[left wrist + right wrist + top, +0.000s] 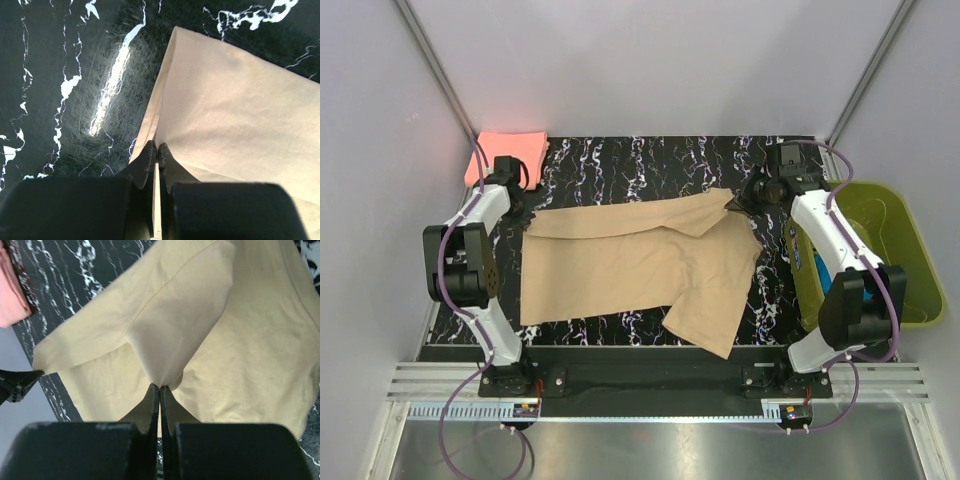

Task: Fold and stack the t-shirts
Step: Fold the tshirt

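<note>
Closest to the arm bases, a loose flap of the tan t-shirt (640, 265) reaches toward the near edge of the black marbled table (620, 160), a little right of centre. The rest of the shirt lies spread flat across the middle of the table. Its far edge is doubled over into a narrow band that runs from one gripper to the other. At the far-left corner of the cloth the left gripper (525, 222) is clenched on the fabric, and the wrist view shows its fingers pressed together with the thin edge of the shirt caught between them. At the far-right corner the right gripper (738, 200) is pinched tight on a gathered point of the same shirt, the cloth fanning out in creases from its tips. Off the right edge of the table, just beside the right arm, stands the olive-green basket (910, 250). In the far-left corner of the table, past the left gripper, the salmon-pink t-shirt (508, 152) sits folded into a neat square, apart from the tan one.
</note>
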Motion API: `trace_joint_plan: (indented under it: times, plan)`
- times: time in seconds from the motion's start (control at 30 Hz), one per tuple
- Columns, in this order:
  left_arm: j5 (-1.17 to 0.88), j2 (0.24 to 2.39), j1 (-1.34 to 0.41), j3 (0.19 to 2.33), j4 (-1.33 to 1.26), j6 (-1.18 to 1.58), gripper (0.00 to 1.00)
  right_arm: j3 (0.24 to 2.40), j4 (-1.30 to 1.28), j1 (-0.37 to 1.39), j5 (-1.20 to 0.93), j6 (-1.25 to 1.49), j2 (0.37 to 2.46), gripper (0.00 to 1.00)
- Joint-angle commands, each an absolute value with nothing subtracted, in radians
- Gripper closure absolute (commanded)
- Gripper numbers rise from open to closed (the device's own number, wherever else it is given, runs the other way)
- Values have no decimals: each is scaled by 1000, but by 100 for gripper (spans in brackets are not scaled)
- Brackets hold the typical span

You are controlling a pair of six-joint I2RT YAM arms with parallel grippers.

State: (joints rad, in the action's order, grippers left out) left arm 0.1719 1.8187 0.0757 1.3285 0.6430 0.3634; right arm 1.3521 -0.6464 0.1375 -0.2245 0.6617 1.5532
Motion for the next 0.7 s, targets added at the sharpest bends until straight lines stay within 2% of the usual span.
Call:
trace_joint_plan:
  times: [0.0,0.5,0.67]
  plan:
    - [192,1838,81,1354,647,365,100,1327,-609,141,-253,672,1531,100]
    - [206,1855,86,1305,640,387,100,1331,-611,141,-204,612,1608,100]
    - [186,1855,87,1319,640,399,100,1432,-624,140,-164,597,1649,100]
